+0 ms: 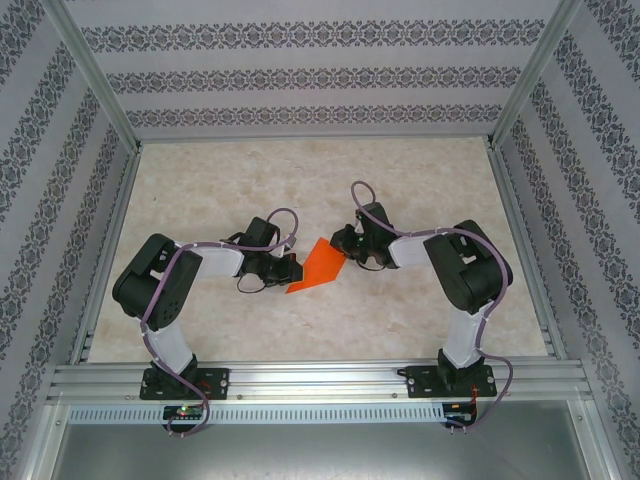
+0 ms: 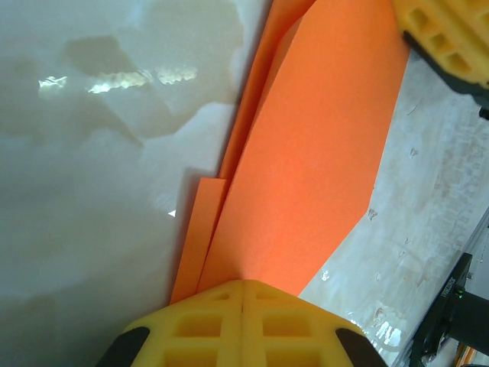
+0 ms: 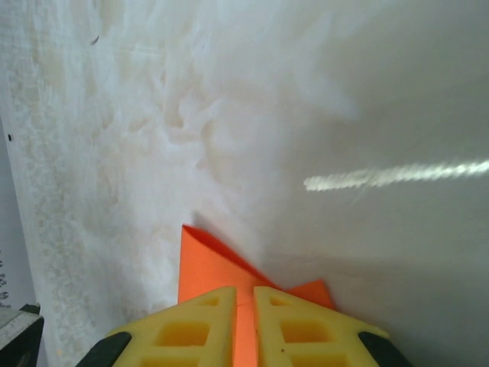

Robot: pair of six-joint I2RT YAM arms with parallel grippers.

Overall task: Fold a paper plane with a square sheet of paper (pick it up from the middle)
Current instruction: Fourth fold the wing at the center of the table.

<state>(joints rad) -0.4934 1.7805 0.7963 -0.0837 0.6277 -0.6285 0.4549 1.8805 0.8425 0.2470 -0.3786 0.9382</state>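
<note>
Top external view shows you the orange paper (image 1: 318, 266) at mid-surface (image 1: 300, 180), folded into a layered wedge but not yet a finished dart; left claw (image 2: 243, 294) pinches one edge; right claw (image 3: 244, 294) releases the opposite corner; further folds, I judge, remain.

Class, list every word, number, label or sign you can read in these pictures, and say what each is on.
None is readable.
The paper is plain.
The wall pattern is ornament, not lettering.
Pale marks on a black part are too blurred to read.
</note>
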